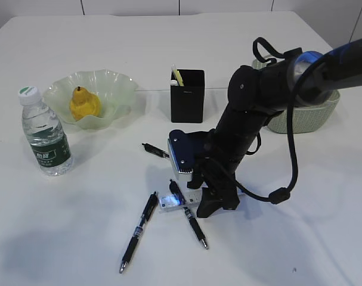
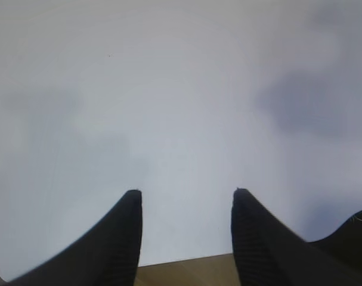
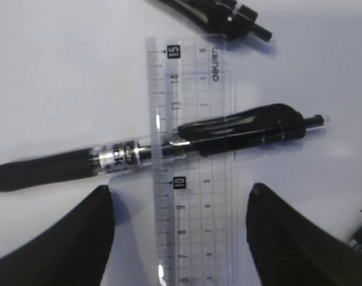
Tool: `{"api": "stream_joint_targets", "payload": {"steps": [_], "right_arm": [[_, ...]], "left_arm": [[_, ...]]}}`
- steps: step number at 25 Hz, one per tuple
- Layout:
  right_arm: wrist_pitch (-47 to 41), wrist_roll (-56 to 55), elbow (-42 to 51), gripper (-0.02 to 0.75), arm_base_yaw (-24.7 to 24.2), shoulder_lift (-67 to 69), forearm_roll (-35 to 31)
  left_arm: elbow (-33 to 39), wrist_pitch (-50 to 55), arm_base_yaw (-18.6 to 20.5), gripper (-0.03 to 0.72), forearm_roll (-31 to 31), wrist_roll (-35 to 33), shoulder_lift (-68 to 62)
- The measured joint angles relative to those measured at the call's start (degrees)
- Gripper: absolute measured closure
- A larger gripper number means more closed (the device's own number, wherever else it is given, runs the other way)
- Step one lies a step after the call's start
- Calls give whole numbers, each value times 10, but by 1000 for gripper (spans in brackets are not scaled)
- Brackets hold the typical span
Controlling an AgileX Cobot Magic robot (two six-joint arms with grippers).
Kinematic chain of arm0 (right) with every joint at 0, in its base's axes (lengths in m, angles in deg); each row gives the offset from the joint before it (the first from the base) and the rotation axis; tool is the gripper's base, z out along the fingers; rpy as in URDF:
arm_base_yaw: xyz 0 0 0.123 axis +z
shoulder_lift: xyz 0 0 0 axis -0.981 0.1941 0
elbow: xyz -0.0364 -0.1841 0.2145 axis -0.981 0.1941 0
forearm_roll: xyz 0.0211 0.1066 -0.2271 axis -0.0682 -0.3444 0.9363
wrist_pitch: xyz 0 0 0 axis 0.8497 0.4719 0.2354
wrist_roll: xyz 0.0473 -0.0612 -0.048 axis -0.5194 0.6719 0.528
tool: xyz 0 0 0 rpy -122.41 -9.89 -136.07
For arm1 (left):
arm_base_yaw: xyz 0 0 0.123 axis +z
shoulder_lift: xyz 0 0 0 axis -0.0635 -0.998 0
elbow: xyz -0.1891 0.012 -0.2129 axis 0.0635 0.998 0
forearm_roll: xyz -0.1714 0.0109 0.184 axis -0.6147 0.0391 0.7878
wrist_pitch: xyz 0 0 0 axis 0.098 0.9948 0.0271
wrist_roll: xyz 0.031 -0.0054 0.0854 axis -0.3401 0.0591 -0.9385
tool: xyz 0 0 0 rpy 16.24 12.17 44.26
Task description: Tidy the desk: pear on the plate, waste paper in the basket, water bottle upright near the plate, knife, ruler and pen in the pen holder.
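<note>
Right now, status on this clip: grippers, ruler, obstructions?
Right gripper open, straddling ruler. Left gripper open, empty. Pen lies across ruler.

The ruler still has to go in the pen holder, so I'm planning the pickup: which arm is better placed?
Right. Its open gripper straddles the ruler, while the left gripper faces bare desk.

Little outside the job shows on my feeds. On the exterior view I see a pale panelled wall point(image 1: 133, 6) running along the top, behind the far edge of the desk point(image 1: 109, 47), and thin dark vertical seams split it into several panels. Near the bottom right of that view I make out a tiny dark speck point(image 1: 294, 269) on the white surface; I cannot tell what it is. On the left wrist view, a tan, wood-coloured strip point(image 2: 181, 271) shows beyond the near edge.
</note>
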State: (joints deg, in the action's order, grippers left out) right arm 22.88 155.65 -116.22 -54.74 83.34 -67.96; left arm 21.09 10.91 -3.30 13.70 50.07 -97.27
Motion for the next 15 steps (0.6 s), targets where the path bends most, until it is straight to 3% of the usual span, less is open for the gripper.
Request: {"api": "stream_joint_targets", "payload": {"steps": [15], "right_arm": [[0,-4,0,192,0,0,0]], "left_arm": [[0,0,0,347,0,0,0]]}}
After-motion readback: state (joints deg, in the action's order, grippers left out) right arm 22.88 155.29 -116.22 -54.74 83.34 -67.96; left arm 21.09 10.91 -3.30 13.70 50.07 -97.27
